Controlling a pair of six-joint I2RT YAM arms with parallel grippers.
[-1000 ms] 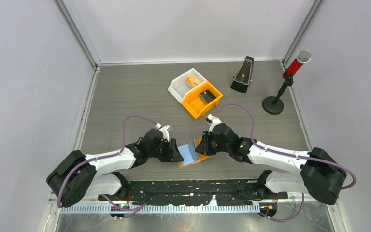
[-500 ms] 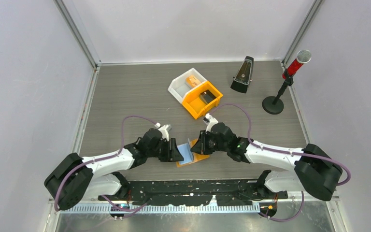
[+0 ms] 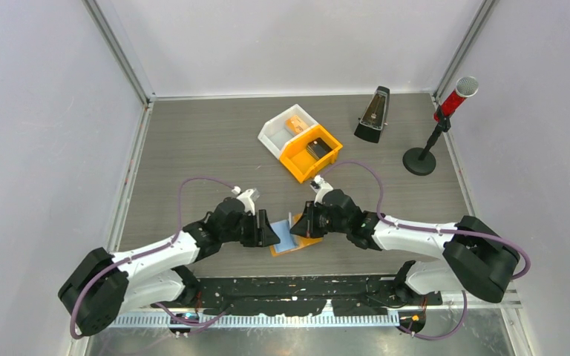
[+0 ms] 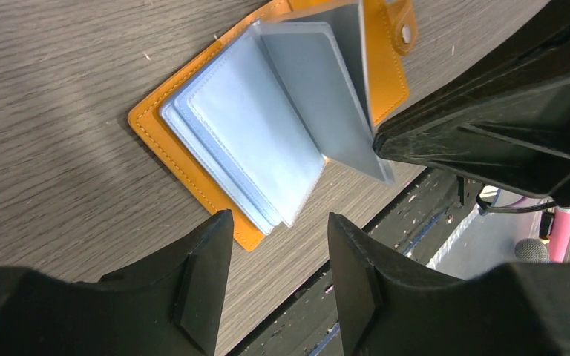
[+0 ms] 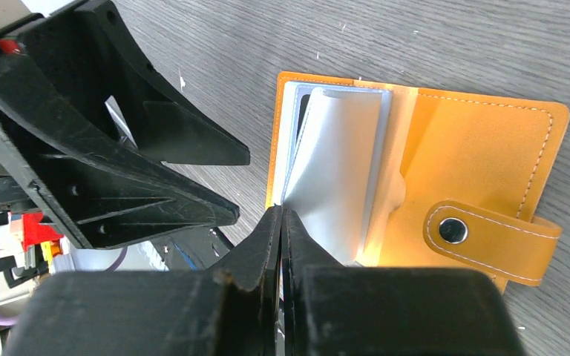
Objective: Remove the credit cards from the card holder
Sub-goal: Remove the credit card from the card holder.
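The orange card holder [image 3: 306, 242] lies open on the table near the front edge, with its snap tab [image 5: 490, 231] to one side. My right gripper [image 5: 280, 211] is shut on the edge of one pale clear sleeve [image 5: 339, 167] and holds it up off the stack. My left gripper [image 4: 278, 222] stands open just beside the holder's [image 4: 193, 182] near corner, with nothing between its fingers. The remaining pale blue sleeves [image 4: 249, 141] lie flat; whether they hold credit cards I cannot tell. A flat black card [image 3: 317, 148] lies in the orange bin.
An orange bin [image 3: 304, 165] and a white bin [image 3: 274, 133] holding an orange item stand side by side at mid-table. A black metronome [image 3: 372, 115] and a red microphone on a stand [image 3: 438, 126] are at the back right. The table's front edge runs just below the holder.
My right gripper has moved left with the sleeve, raising it more upright. My left gripper has shifted slightly and its jaws stand a little wider.
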